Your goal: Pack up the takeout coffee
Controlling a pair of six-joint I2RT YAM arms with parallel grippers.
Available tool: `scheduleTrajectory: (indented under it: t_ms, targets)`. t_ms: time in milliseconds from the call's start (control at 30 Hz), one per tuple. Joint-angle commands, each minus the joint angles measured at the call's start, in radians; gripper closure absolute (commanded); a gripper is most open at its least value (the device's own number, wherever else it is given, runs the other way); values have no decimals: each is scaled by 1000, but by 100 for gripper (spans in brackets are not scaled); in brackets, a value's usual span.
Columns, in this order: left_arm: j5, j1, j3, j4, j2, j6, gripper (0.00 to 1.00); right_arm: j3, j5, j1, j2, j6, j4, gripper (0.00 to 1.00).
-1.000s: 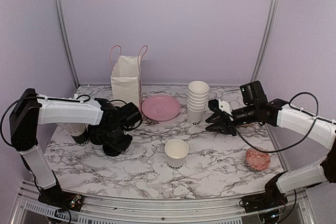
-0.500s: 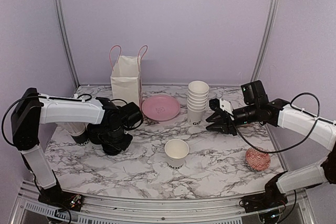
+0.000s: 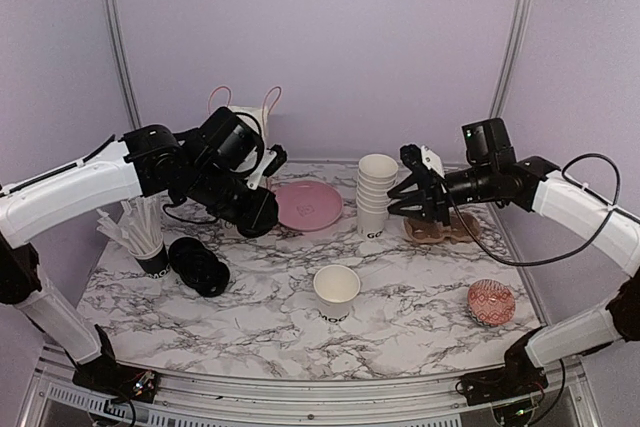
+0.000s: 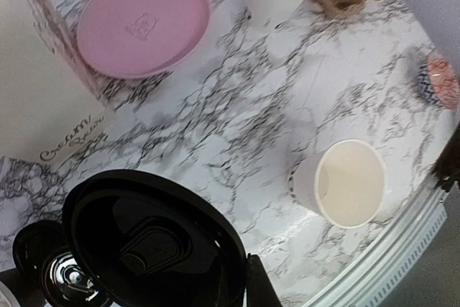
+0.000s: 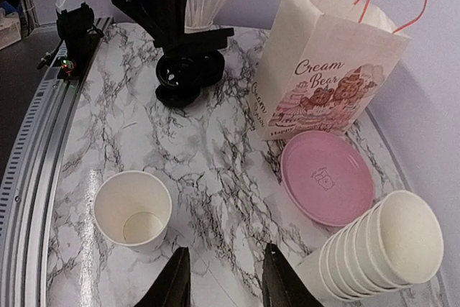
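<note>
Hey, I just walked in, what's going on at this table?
Two robot arms are getting takeout coffee ready. The left gripper hangs above the table beside the paper bag, holding a black lid. A single paper cup stands open, with no lid, near the front of the table. The right gripper is open and empty next to the stack of cups.

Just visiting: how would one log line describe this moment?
left gripper: holding round black plastic lid aloft | right gripper: open, empty, near stacked white paper cups | lone white paper cup: upright, unlidded
</note>
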Motion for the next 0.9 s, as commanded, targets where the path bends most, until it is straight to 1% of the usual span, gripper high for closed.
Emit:
scheduleTrajectory:
  t_ms: [0,67,167,267,300,400,533,567,667,700,867]
  targets:
    - [166,-1,14,195,-71,34,95,151,-47,-10,51,152,-9,64]
    - [195,0,-25,338,-107,24,95,200,-72,-11,69,238,22,57]
    - [248,7,-104,550,-155,-6,95,249,-145,-11,106,380,95,43]
    - [297,14,-133,664,-151,-27,95,242,-253,-10,138,549,208,32]
    - [311,18,-145,693,-150,-33,95,235,-279,-9,147,615,248,31]
    - [338,25,-194,802,-158,-60,95,217,-317,-7,164,733,345,27]
    - [416,49,-283,1026,-171,-141,95,221,-333,14,183,833,415,22]
    - [426,53,-292,1053,-168,-155,95,223,-335,20,188,860,430,18]
    - [445,54,-294,1094,-159,-170,95,231,-340,40,209,915,468,13]
    - [449,55,-295,1106,-157,-177,95,233,-334,45,215,925,473,8]
    - [492,55,-296,1163,-144,-214,95,231,-343,64,264,1019,565,4]
